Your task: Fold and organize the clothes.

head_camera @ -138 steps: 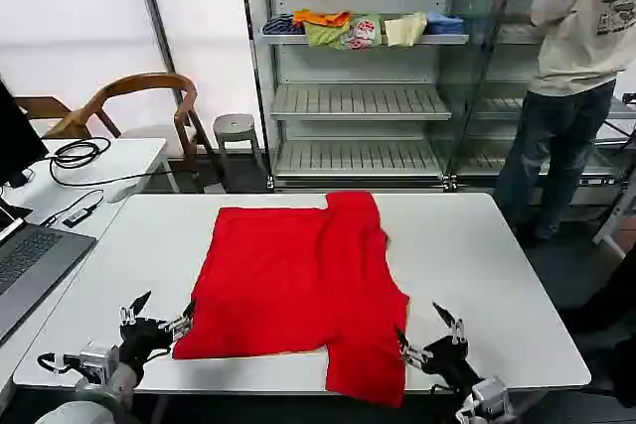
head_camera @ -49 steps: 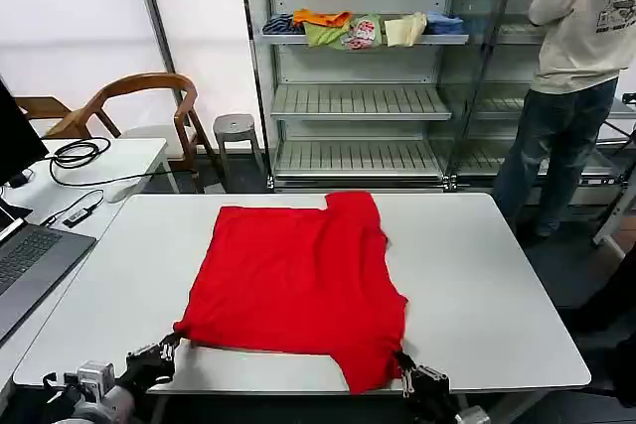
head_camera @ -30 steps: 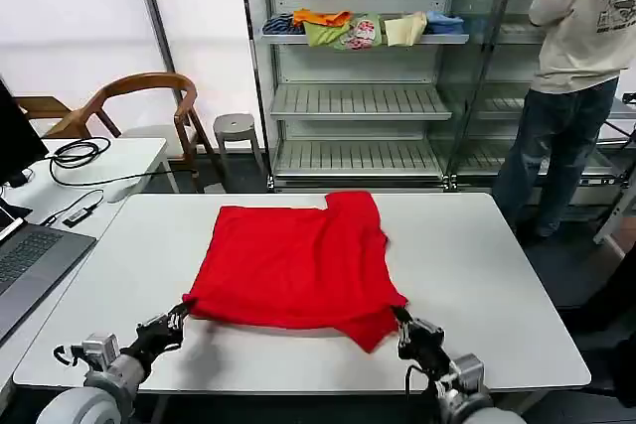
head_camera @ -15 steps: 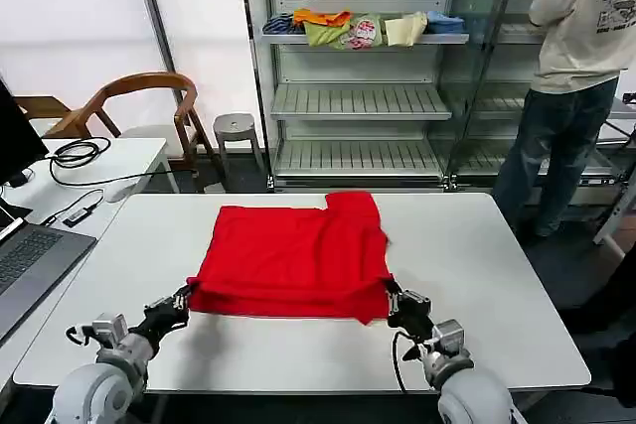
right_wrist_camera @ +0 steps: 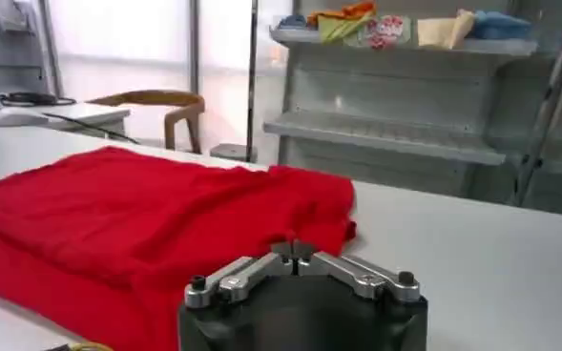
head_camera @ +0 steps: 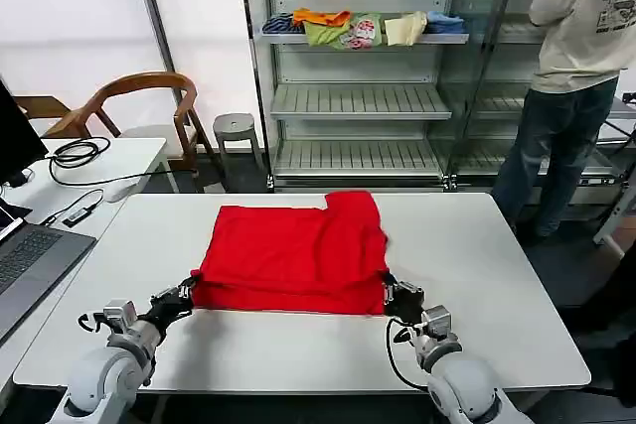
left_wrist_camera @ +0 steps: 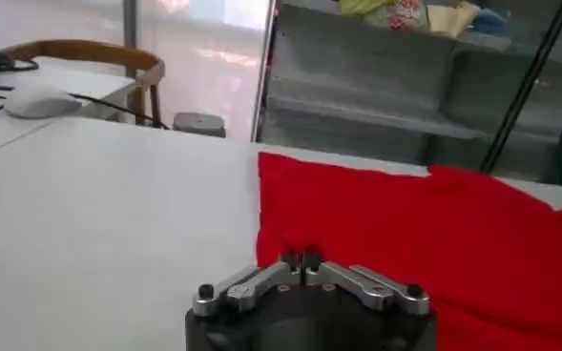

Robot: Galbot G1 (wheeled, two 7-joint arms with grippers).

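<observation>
Red T-shirt (head_camera: 293, 255) mid-tabletop (head_camera: 497, 275), near edge doubled over. Left gripper (head_camera: 185, 293) at seven o'clock, right gripper (head_camera: 392, 292) at five, fingers pinched onto its corners (shelf (head_camera: 363, 39) holding small garments (head_camera: 363, 27)).

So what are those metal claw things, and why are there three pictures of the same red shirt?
Those claws are the robot's two hands, called grippers. The big picture comes from a camera on the robot's head, looking down at a white table. The other two come from little cameras on its wrists, so you see each gripper from close behind. On the table lies a red T-shirt. The left gripper is pinching the shirt's near corner on one side, and the right gripper is pinching the near corner on the other side. Both are shut on the cloth, and the near part of the shirt looks doubled over, because the robot is folding it. The shelf behind holds other small clothes.
</observation>
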